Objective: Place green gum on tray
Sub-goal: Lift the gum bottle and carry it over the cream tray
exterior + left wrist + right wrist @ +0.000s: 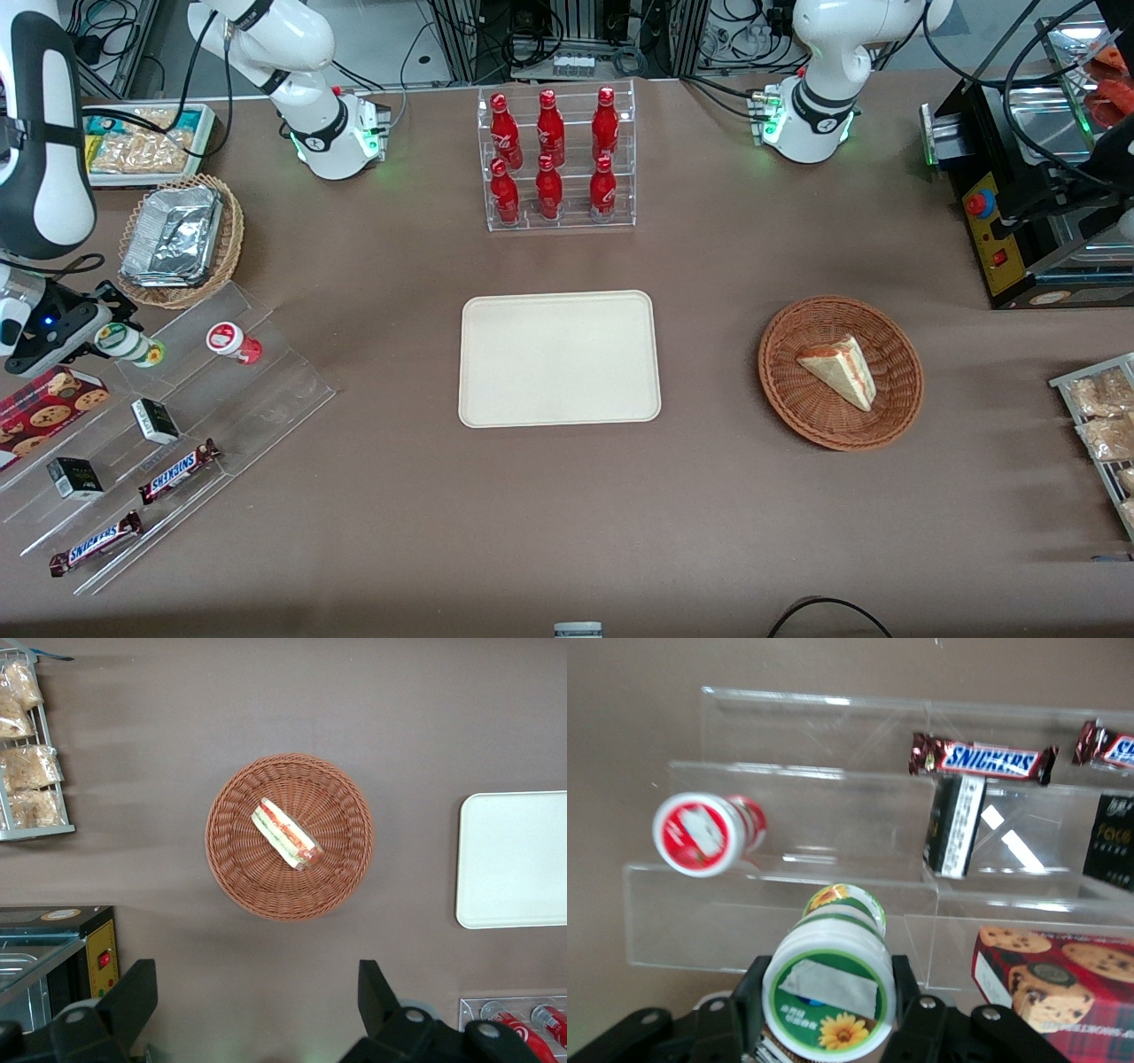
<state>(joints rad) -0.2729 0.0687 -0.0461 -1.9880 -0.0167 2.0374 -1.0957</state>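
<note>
- The pincer (826, 1014) sits at the working arm's end of the surface (567, 496), over the top step of a clear acrylic stepped stand (177, 416).
- Its two fingers (749, 997) press against either side of the green gum (829, 992) just below the white lid — the pincer is closed on the bottle.
- The green gum lies tilted, its lid with the green sunflower label turned toward the wrist camera; in the front view it shows at the pincer's tip (104, 335), the bottle (131, 345) reaching toward the red gum.
- The red gum (233, 342) stands upright on the next step down, just beside the green one but apart from it.
- Lower steps hold two dark small boxes (155, 420) and two Snickers bars (180, 470); a cookie box (49, 403) lies near the pincer.
- The tray (560, 359) lies flat at the middle of the surface — well apart from the green gum.
- A rack of red bottles (556, 159) stands farther from the front camera than the tray.
</note>
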